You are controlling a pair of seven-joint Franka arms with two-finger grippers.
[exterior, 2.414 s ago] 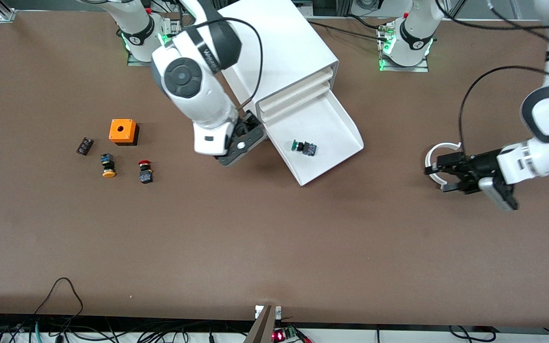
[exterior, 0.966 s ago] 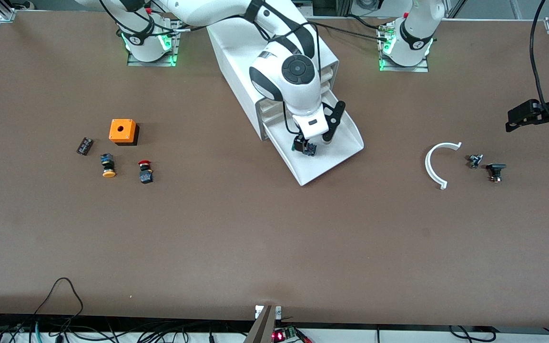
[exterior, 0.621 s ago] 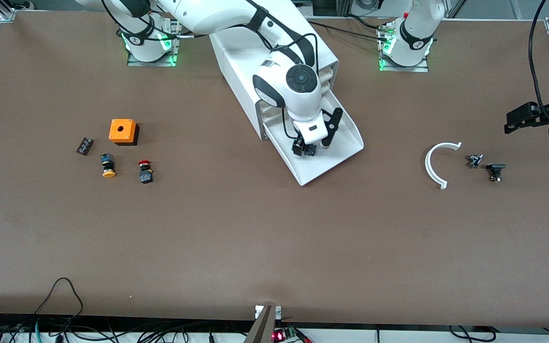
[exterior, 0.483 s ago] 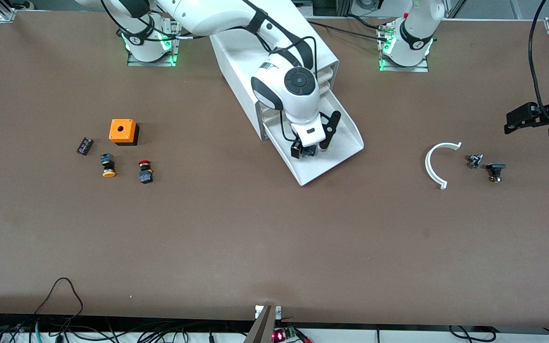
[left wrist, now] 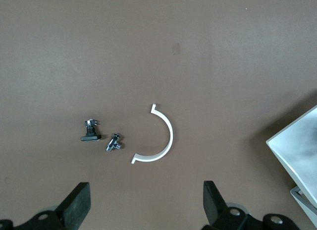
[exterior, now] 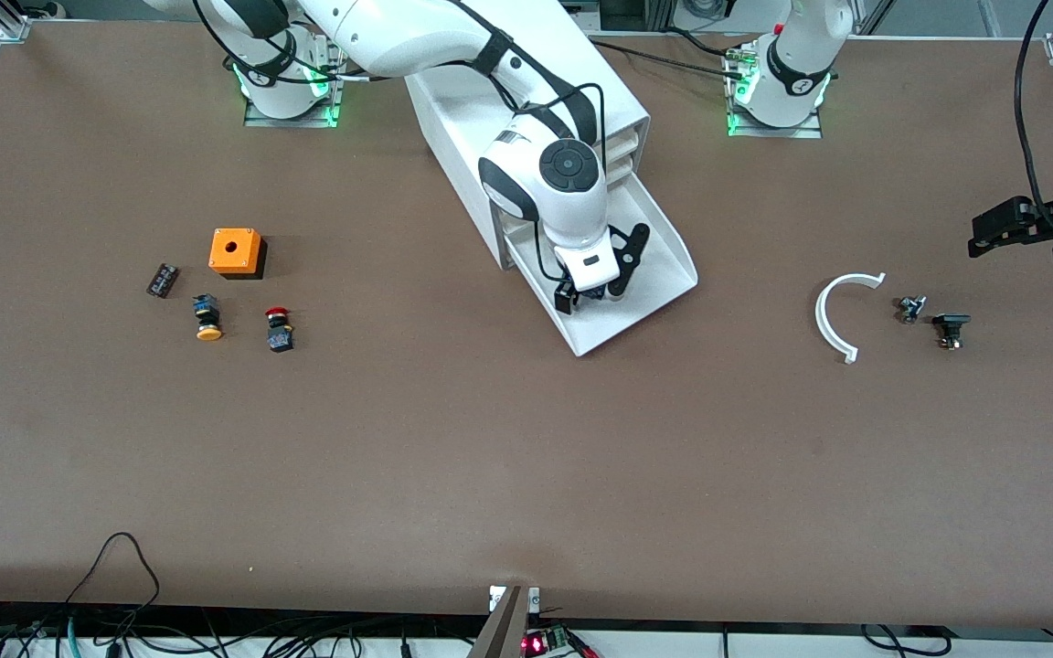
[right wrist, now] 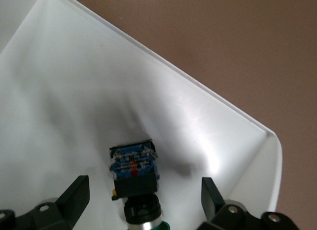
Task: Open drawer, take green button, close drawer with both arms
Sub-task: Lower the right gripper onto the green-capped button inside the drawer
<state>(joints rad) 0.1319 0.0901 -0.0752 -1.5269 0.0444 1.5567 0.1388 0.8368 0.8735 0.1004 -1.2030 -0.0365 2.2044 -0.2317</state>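
A: What did the cabinet [exterior: 526, 100] contain?

B: Its lowest drawer [exterior: 650, 274] stood pulled out toward the front camera. The green-capped button [right wrist: 136, 183] lay on its side on the drawer floor, not lifted. The two drawers above it were shut.

A: Where was the right gripper [exterior: 592, 285]?

B: It was lowered into the open drawer, fingers spread wide on either side of the button, with no grip on it.

A: And the left gripper [exterior: 993, 224]?

B: It waited in the air over the left arm's end of the table, fingers apart and empty.

A: What did each view add?

B: The front view hid most of the button under the right wrist; the right wrist view showed its blue-and-black body and a sliver of green cap between the fingers [right wrist: 74, 196]. The left wrist view showed a white half-ring [left wrist: 158, 141] beside two small dark parts [left wrist: 101, 137] on the table [left wrist: 148, 51], plus a drawer corner. Only the front view showed the orange box [exterior: 236, 251], the yellow-orange-capped button [exterior: 207, 318], the red-capped button [exterior: 279, 330] and a small dark block [exterior: 162, 280] toward the right arm's end
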